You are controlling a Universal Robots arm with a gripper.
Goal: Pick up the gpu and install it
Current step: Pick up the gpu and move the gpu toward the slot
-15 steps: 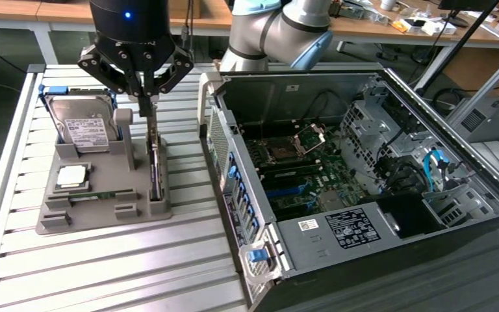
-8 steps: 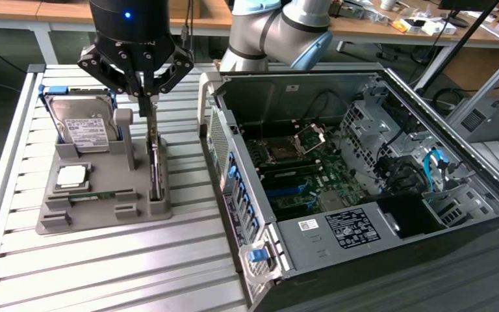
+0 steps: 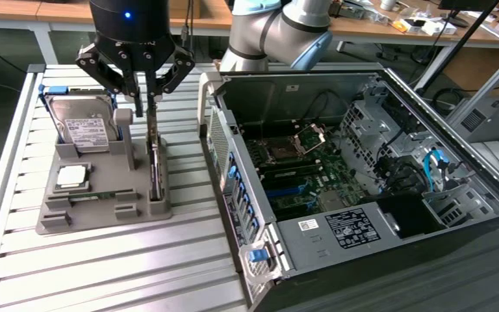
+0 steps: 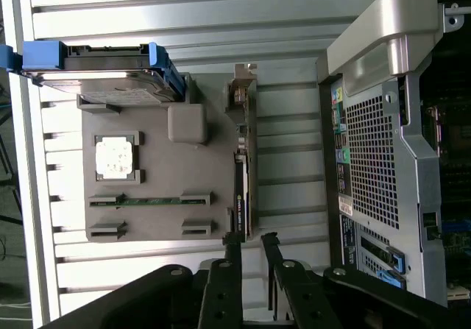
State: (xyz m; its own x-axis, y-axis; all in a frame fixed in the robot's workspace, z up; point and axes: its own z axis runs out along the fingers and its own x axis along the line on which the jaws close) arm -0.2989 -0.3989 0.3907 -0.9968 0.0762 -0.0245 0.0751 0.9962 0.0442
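Note:
The gpu (image 3: 154, 162) is a thin black card standing on edge in a slot of the grey holder (image 3: 102, 218). Its silver bracket (image 4: 243, 79) shows at one end in the wrist view, where the gpu (image 4: 242, 178) runs along the holder's (image 4: 169, 178) edge nearest the computer case. My gripper (image 3: 143, 97) hangs just above the card, in line with it. Its two thin fingers stand a little apart, and the gripper (image 4: 252, 242) is open with nothing between them.
The holder also carries a hard drive (image 3: 80, 127) with blue rails, a processor chip (image 3: 72, 175) and a green memory stick (image 3: 93, 195). An open computer case (image 3: 345, 175) with its motherboard (image 3: 301, 162) exposed lies on the exterior view's right, close beside the holder. Slatted aluminium table (image 3: 102, 273) lies underneath.

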